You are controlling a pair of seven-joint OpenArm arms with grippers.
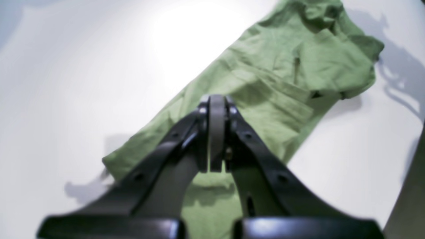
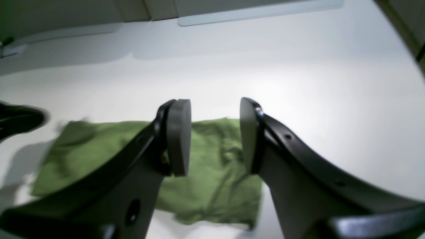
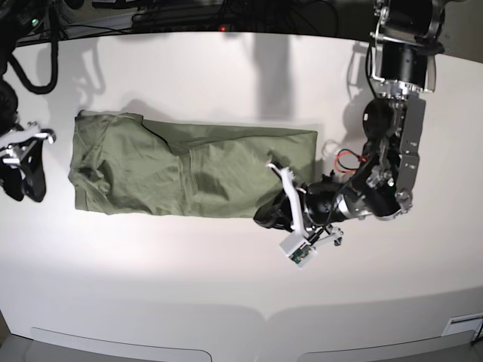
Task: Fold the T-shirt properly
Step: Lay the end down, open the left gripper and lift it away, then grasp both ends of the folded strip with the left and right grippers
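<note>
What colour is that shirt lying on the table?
The T-shirt is plain sage green; the base view shows it best.

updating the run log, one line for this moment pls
T-shirt: rumpled, folded to long strip | left gripper: shut, empty, above hem | right gripper: open, clear of cloth

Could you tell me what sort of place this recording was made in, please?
Probably a robotics lab bench, not a home: a bare white table holds only the T-shirt, two robot arms work over it, and bundled black cables run along its far edge.
</note>
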